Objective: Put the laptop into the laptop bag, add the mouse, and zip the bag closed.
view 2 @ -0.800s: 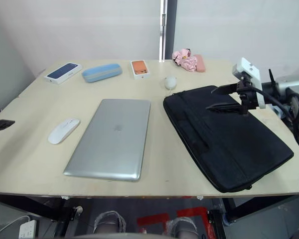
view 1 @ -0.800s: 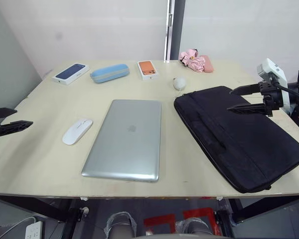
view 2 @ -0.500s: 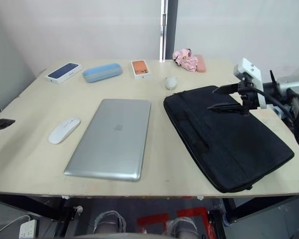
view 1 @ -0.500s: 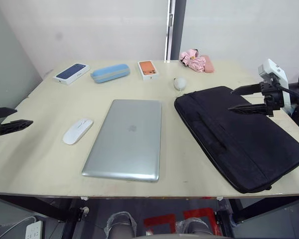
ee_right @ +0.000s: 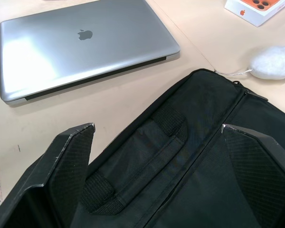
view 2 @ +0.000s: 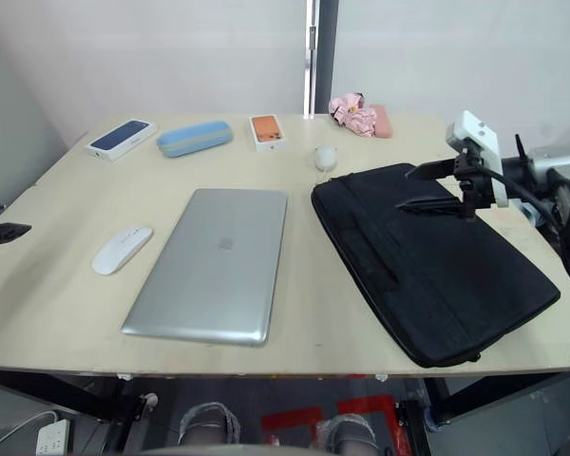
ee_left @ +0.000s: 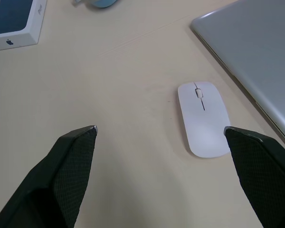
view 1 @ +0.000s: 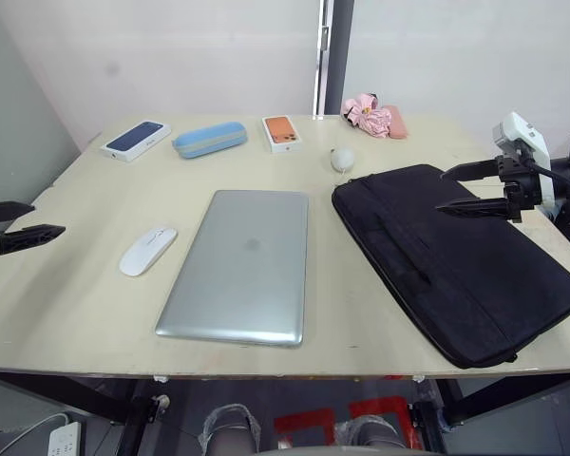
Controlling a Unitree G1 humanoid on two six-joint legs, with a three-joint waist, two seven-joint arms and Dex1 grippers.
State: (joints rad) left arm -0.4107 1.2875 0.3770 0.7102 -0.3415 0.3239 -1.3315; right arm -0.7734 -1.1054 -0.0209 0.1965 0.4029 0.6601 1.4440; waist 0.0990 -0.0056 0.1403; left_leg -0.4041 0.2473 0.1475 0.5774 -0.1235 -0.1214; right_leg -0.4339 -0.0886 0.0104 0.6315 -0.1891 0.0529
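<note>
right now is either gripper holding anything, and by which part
Nothing is held. The left gripper is open above the table near the slim white mouse; the right gripper is open over the black fabric laptop bag, not touching it.

A pale wooden desk (view 1: 66,313) with a rounded near edge stands against plain white walls (view 1: 190,57). Directly behind the desk's far edge a dark vertical post (view 1: 338,52) splits the wall, with a thin white strip beside it. To the left of the desk a grey wall panel (view 1: 14,114) angles in. Under the desk's near edge run black frame bars (view 1: 57,394); below its left corner a white power strip (view 1: 65,439) with a cable lies on the dark floor, and red markings (view 1: 309,425) show beneath its middle. The light is soft and even.
</note>
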